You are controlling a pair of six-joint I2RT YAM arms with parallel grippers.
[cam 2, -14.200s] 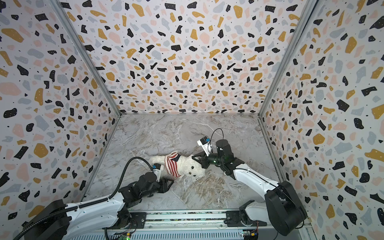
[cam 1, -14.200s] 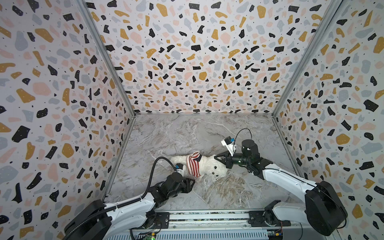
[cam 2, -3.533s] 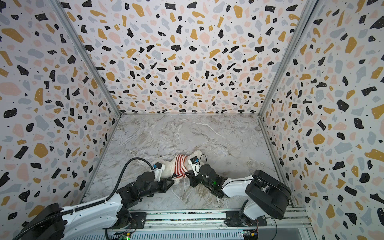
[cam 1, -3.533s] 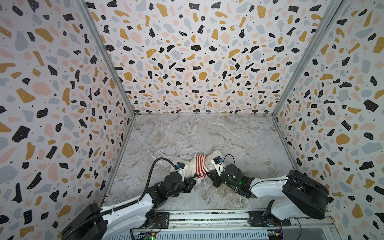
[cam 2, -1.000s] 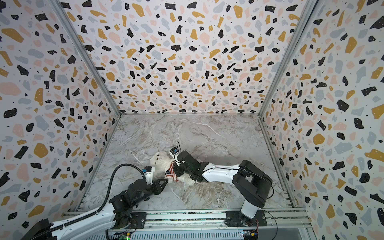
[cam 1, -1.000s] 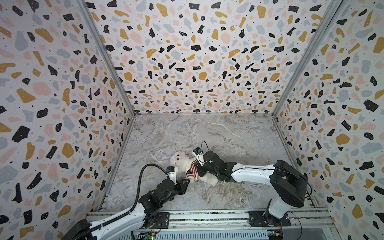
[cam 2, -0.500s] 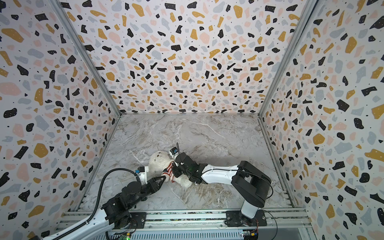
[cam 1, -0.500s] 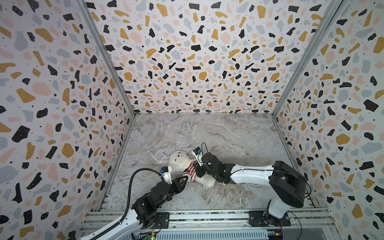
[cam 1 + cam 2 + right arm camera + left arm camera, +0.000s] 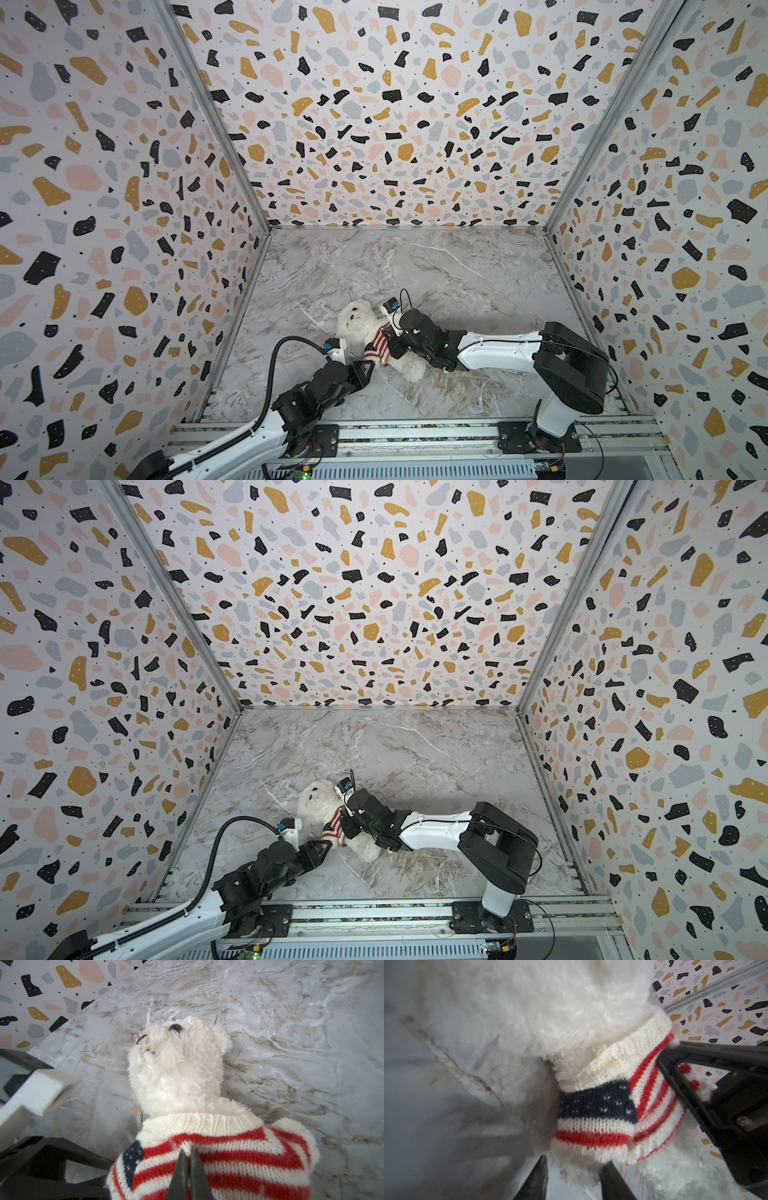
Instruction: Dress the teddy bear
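A grey-and-beige marbled tabletop [image 9: 415, 266] is enclosed at nine, twelve and three o'clock by white terrazzo-patterned wall panels [image 9: 395, 104]. A slotted aluminium rail [image 9: 415, 440] is mounted along its six o'clock edge.

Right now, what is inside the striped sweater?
The teddy bear fills the sweater: its head comes out of the collar, and fur shows past one sleeve cuff and the hem. The torso itself is covered by the knit.
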